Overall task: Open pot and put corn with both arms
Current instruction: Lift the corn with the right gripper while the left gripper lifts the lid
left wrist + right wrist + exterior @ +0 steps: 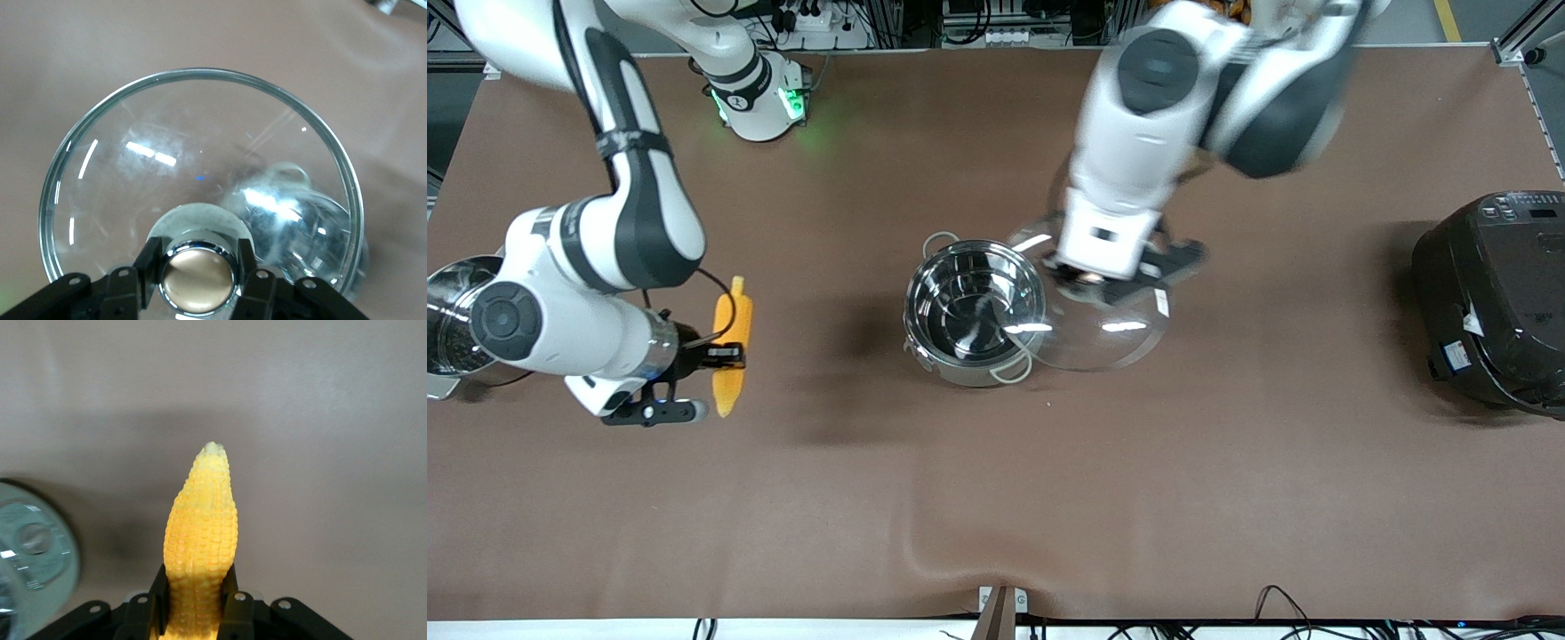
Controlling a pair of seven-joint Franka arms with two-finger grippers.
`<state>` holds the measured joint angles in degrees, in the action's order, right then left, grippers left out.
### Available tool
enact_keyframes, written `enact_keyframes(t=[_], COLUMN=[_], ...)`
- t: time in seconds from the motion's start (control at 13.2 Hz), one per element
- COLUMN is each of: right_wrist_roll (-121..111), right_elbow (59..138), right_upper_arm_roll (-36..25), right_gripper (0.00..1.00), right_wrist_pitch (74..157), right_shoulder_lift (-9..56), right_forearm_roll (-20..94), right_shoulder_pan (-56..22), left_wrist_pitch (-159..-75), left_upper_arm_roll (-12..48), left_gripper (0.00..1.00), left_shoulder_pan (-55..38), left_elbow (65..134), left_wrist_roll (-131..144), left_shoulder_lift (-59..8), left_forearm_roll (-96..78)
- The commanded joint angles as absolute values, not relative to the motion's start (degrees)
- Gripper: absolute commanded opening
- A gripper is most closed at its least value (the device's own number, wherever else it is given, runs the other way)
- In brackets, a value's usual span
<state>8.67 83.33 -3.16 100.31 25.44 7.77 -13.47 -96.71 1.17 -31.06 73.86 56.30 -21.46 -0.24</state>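
The steel pot (974,311) stands open in the middle of the table, and I see nothing inside it. My left gripper (1096,277) is shut on the metal knob (198,279) of the clear glass lid (1107,333). It holds the lid about level over the table beside the pot, toward the left arm's end. Through the lid (167,160) the pot (293,213) shows in the left wrist view. My right gripper (725,356) is shut on the yellow corn (732,316) over the table toward the right arm's end. The corn (203,520) sticks out from between the gripper's (197,597) fingers.
A steel steamer pot (449,329) stands at the right arm's end of the table, partly hidden by the right arm. A large black electric cooker (1494,302) stands at the left arm's end. The brown table cloth (996,498) bulges near the front camera.
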Motion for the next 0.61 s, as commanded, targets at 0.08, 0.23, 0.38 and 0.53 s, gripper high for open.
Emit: enact_keyframes(t=[0.08, 0.23, 0.38, 0.53], right_wrist_roll=[21.76, 30.28, 38.11, 41.38], right_elbow=[77.09, 76.73, 76.82, 76.82], right_upper_arm_roll=[-3.60, -3.69, -3.60, -3.69], right_gripper=[0.03, 0.03, 0.03, 0.03], right_wrist_pitch=[95.19, 95.27, 96.15, 98.34], right_shoulder_lift=[24.87, 24.96, 25.40, 25.92], right_forearm_roll=[7.82, 7.65, 7.56, 7.38], right_shoulder_pan=[-21.95, -27.04, -30.66, -33.21], left_wrist_pitch=[-96.85, -98.95, -105.34, -114.65], left_upper_arm_roll=[1.93, 1.93, 1.85, 1.67], left_gripper=[0.00, 0.00, 0.00, 0.00], left_shoulder_pan=[-19.98, -14.70, -10.56, -8.72], left_elbow=[88.65, 95.06, 103.49, 112.63], left_wrist_roll=[37.23, 30.36, 25.24, 24.61], left_shoulder_lift=[-11.79, -9.94, -8.36, -7.47], left_forearm_roll=[-2.55, -2.55, -2.37, -1.67])
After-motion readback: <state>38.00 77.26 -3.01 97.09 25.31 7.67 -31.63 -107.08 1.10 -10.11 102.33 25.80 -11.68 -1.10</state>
